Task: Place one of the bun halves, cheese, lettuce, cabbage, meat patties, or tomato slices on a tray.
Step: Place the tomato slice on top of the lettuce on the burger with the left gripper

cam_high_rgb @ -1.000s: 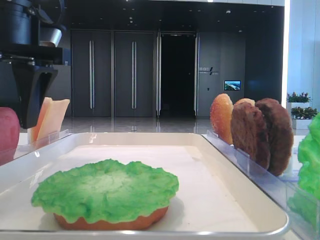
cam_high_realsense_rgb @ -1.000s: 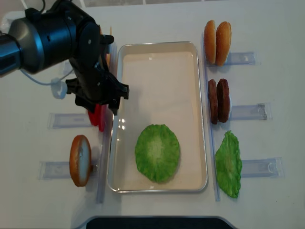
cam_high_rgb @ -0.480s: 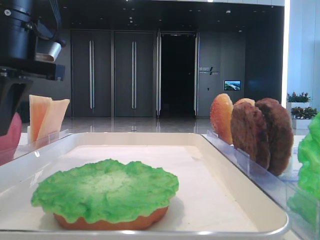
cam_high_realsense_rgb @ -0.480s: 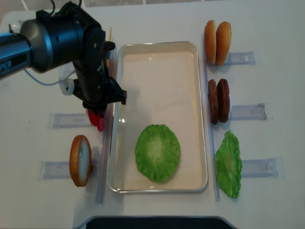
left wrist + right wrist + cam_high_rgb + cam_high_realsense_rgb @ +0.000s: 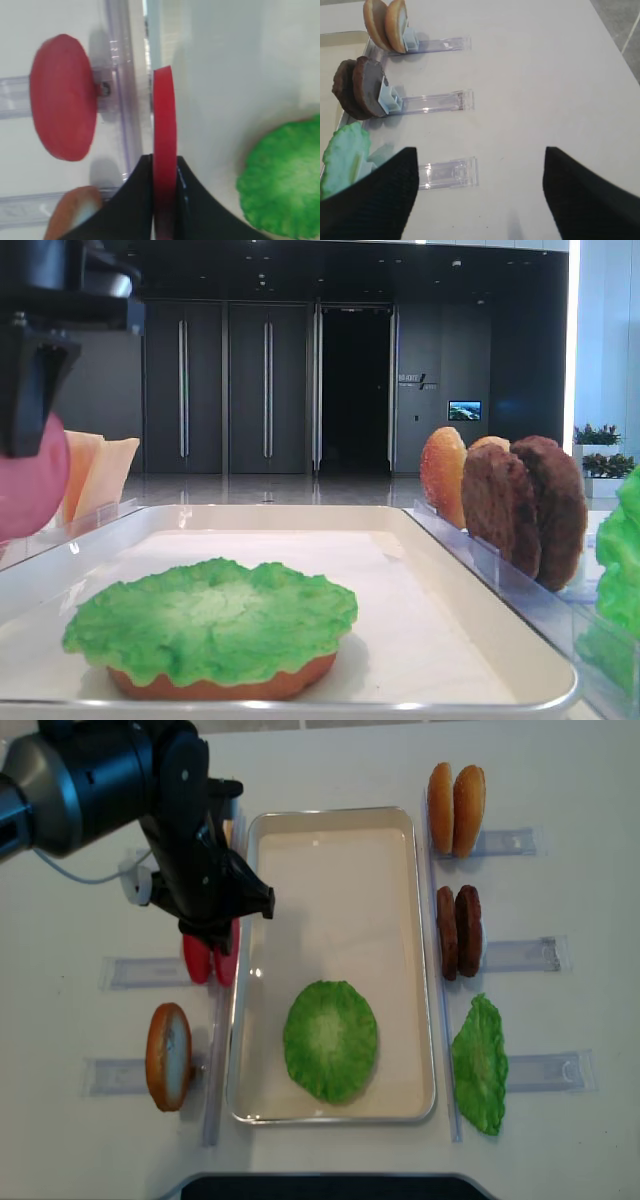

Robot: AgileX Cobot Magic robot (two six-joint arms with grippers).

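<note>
Tool on your left arm is clamped thin-edge on one tomato slice, held upright above the tray rim by the rack; such a narrow pinch could let it pivot or slip before reaching the lettuce.

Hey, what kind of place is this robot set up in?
Probably a building lobby or demo hall, not a kitchen: tall dark double doors and a small wall screen stand behind a white table holding play burger parts in clear racks beside a tray.
</note>
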